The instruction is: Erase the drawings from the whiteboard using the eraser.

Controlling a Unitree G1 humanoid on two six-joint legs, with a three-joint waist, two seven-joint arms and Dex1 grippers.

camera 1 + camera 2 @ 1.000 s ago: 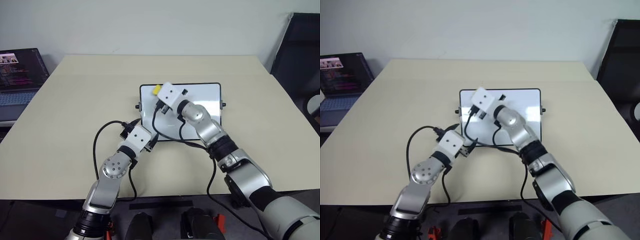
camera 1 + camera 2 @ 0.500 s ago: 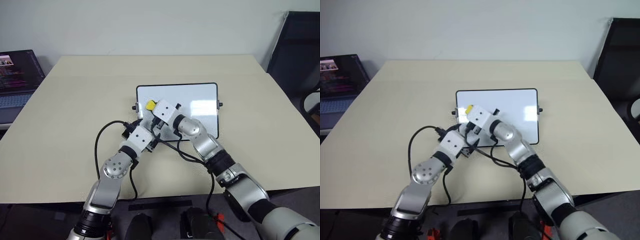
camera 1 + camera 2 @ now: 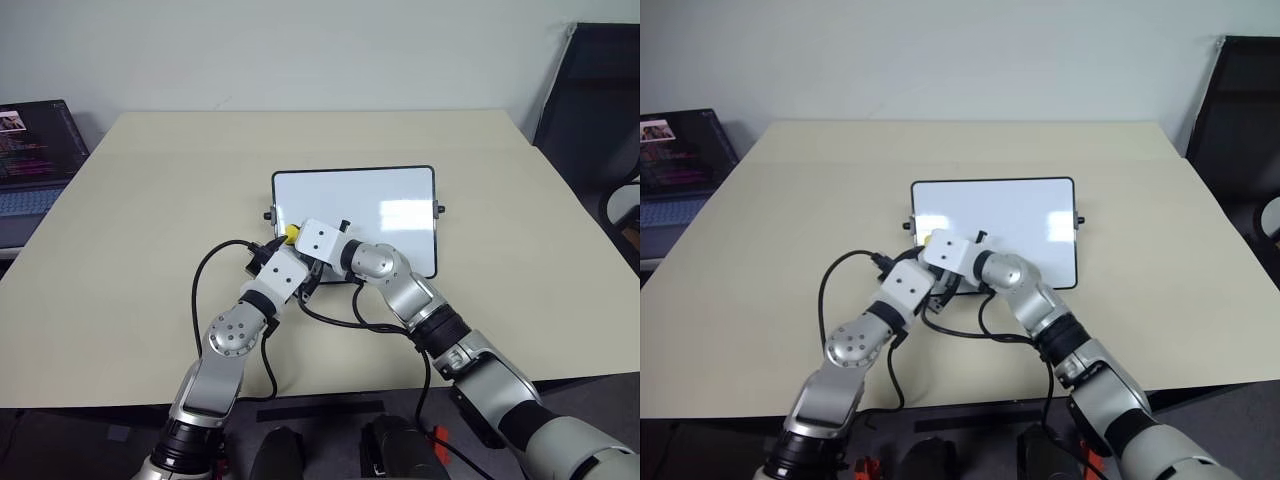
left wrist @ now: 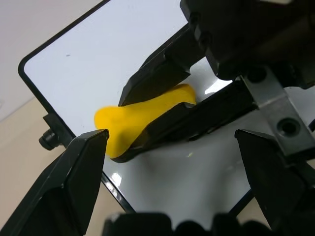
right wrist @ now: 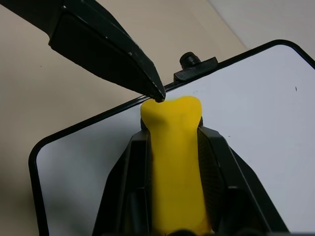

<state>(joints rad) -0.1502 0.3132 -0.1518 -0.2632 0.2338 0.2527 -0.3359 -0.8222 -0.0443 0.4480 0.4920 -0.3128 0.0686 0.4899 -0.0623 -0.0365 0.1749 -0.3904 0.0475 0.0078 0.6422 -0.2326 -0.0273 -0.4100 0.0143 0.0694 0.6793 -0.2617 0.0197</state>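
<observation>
The whiteboard (image 3: 385, 205) stands tilted on the beige table, its bare surface white. The drawings are out of view. My right gripper (image 5: 174, 130) is shut on the yellow eraser (image 5: 174, 167), pressing it on the board near its near-left corner (image 3: 291, 233). My left gripper (image 4: 171, 135) stands open at that same corner (image 3: 281, 246), its two black fingers (image 4: 81, 167) spread wide on either side of the eraser (image 4: 142, 118). One left fingertip (image 5: 155, 91) sits right at the eraser's free end.
A laptop (image 3: 35, 155) stands off the table's left edge and a black chair (image 3: 590, 100) at the right. Black cables (image 3: 335, 318) loop from both wrists over the table in front of the board.
My right gripper has carried the eraser from the board's far-left part down to its near-left corner, close to the left gripper. The left arm has kept still.
</observation>
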